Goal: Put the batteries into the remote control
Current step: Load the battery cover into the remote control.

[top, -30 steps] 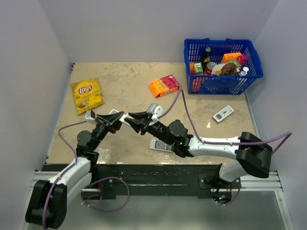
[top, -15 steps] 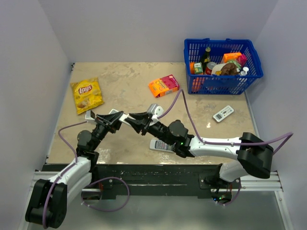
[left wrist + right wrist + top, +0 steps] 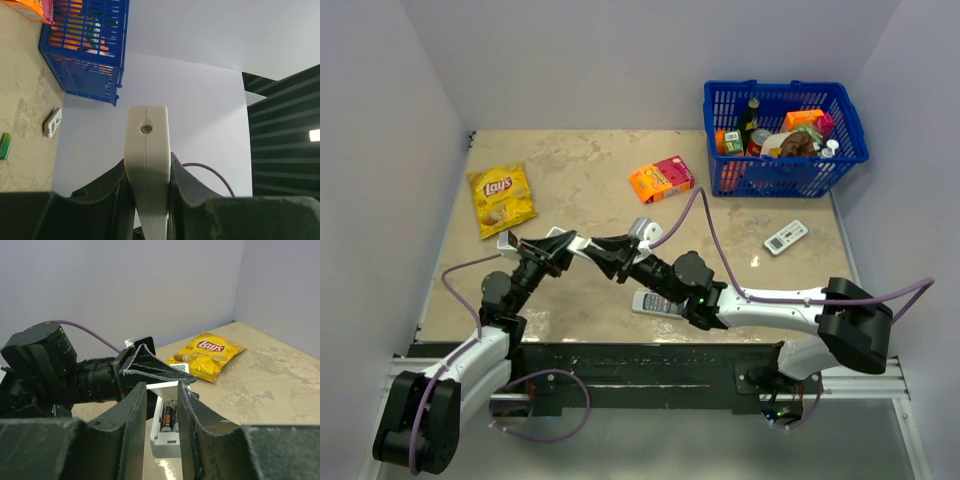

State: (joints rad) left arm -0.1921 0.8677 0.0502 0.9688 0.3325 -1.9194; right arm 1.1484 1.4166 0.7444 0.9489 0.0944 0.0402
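Clamping remote control point(image 3: 147, 165) (batteries point(image 3: 170, 419) seemingly seated)

Chip bag point(image 3: 501, 198), blue basket point(image 3: 785, 175), perhaps a snack box point(image 3: 661, 179) sit apart.

Two batteries point(image 3: 170, 419) apparently sit inside the remote control point(image 3: 164, 444).
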